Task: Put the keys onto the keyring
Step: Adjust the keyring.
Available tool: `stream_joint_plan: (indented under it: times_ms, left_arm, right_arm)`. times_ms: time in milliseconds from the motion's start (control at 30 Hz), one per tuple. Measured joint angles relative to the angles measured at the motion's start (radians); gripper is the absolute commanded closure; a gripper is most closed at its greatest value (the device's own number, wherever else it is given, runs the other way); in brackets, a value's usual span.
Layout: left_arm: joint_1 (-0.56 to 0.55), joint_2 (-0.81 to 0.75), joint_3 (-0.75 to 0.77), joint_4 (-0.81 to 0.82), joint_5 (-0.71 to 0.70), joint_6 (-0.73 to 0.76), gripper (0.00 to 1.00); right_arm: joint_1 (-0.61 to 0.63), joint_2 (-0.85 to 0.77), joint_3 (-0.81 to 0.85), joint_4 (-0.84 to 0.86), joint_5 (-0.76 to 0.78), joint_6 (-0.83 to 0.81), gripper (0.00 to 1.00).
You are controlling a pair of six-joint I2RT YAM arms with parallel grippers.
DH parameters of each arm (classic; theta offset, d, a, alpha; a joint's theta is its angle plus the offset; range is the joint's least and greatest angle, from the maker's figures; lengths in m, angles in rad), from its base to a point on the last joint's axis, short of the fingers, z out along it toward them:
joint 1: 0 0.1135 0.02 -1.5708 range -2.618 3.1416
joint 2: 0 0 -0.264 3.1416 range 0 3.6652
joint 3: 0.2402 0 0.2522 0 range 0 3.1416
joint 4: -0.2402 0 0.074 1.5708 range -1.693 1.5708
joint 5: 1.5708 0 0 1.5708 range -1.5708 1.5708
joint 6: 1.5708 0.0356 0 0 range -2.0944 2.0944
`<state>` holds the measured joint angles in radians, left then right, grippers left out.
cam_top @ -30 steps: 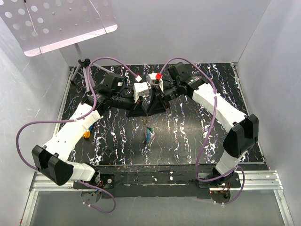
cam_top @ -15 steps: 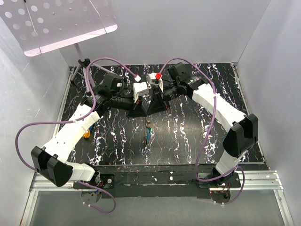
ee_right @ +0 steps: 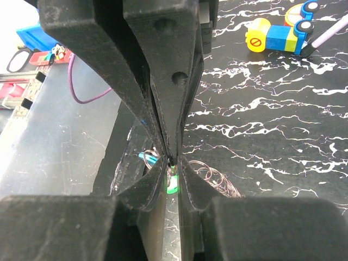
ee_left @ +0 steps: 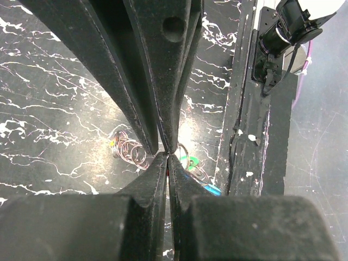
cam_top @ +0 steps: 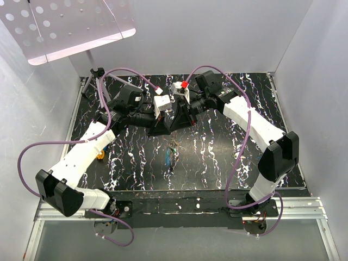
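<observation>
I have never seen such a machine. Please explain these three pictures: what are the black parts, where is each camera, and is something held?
It is a robot with two arms, fixed at the near edge of a black marbled table. The wide picture is from a camera above and behind: the left arm on the left, the right arm on the right. The other two come from a camera on each wrist, so the big black wedges are fingers. The left gripper is closed; for the right gripper I cannot tell. They meet tip to tip over the keys and the wire keyring. Whether either pinches it is hidden. A coloured toy lies aside.
</observation>
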<state>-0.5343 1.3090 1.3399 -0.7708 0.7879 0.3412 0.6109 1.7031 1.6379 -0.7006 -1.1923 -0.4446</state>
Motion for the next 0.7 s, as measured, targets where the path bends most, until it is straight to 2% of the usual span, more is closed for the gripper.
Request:
stream_joint_plan:
  times_ms: [700]
  left_arm:
    - [-0.003, -0.009, -0.024, 0.014, -0.015, -0.025, 1.0]
  right_arm:
    - [0.009, -0.002, -0.037, -0.034, 0.011, -0.106, 0.8]
